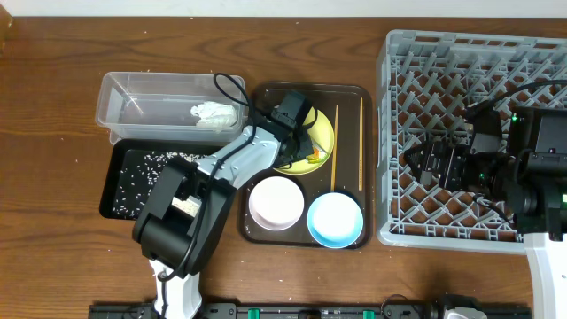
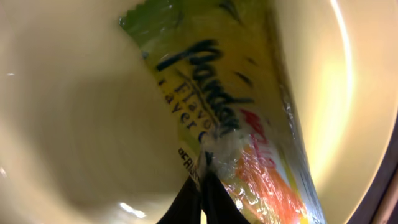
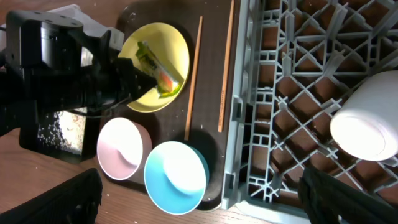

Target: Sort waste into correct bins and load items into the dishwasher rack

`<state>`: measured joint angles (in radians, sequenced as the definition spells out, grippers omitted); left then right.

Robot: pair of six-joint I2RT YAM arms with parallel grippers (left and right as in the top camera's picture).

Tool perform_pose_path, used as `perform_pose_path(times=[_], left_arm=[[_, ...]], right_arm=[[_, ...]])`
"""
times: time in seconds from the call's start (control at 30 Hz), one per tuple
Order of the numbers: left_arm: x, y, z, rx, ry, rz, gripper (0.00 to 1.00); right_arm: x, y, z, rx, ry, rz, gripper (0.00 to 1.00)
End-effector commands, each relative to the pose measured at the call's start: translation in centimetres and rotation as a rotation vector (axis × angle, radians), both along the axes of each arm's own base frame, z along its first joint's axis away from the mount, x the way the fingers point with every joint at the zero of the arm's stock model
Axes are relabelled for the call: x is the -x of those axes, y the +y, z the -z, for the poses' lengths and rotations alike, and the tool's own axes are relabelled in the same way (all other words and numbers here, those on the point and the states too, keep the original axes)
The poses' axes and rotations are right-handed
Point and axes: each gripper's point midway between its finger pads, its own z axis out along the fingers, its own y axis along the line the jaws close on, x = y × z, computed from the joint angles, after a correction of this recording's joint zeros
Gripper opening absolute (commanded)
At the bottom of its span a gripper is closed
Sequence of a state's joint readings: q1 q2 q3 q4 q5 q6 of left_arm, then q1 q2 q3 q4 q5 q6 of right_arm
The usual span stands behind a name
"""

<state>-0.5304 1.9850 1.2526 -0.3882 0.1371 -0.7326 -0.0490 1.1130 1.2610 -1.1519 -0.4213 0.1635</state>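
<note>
My left gripper (image 1: 299, 133) is down in the pale-yellow plate (image 1: 321, 140) on the brown serving tray. In the left wrist view its jaws (image 2: 204, 177) are shut on the edge of the green-and-orange wrapper (image 2: 230, 118), which lies in the plate (image 2: 68, 124). The crumpled tissue (image 1: 215, 113) lies in the clear tub (image 1: 133, 96). Rice grains (image 1: 142, 173) lie in the black tray (image 1: 111, 199). The white bowl (image 1: 276, 202), the light-blue bowl (image 1: 335, 219) and two chopsticks (image 1: 335, 146) are on the serving tray. My right gripper (image 1: 416, 164) is open and empty over the rack (image 1: 443, 53).
The brown serving tray (image 1: 354, 93) sits between the bins and the rack. In the right wrist view a white rounded object (image 3: 365, 118) sits inside the rack (image 3: 249, 124). My left arm reaches across the black tray.
</note>
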Motion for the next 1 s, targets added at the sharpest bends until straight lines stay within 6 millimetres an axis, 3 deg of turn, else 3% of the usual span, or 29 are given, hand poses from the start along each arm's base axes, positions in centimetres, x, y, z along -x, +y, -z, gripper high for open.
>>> perform_pose_path(times=[0.0,0.2,0.3,0.37,0.47,0.6,0.67,0.73,0.8,0.97], left_arm=[[0.3,0.4,-1.3,-0.031,-0.023,0.114,0.06],[-1.0,3.0,-10.1,-0.136,-0.221,0.149,0.06],[-1.6,5.8,-14.4,-0.192,-0.333,0.075,0.06],[-2.1,8.0,-16.1,-0.223,-0.375,0.016,0.06],[-3.1,11.5,-16.5,-0.228,-0.368,-0.108,0.06],[-4.7,17.2,-14.5,-0.219,-0.302,-0.340,0.06],[-5.6,19.3,-13.5,-0.225,-0.290,-0.390,0.15],[-6.3,19.8,-13.0,-0.186,-0.286,-0.340,0.46],[-6.6,19.2,-12.9,-0.145,-0.288,-0.229,0.61],[-4.4,18.2,-14.7,-0.161,-0.277,-0.079,0.67]], right_arm=[[0.1,0.4,0.4,0.009,0.006,-0.029,0.99],[0.2,0.4,0.4,0.010,0.009,-0.029,0.99],[0.3,0.4,0.5,0.009,0.014,-0.029,0.99],[0.3,0.4,0.5,0.009,0.016,-0.029,0.99],[0.3,0.4,0.5,0.009,0.014,-0.029,0.99],[0.3,0.4,0.5,0.009,0.014,-0.029,0.99],[0.3,0.4,0.5,0.009,0.014,-0.029,0.99],[0.3,0.4,0.5,0.009,0.014,-0.029,0.99],[0.3,0.4,0.5,0.009,0.015,-0.029,0.99],[0.3,0.4,0.5,0.010,0.016,-0.029,0.99]])
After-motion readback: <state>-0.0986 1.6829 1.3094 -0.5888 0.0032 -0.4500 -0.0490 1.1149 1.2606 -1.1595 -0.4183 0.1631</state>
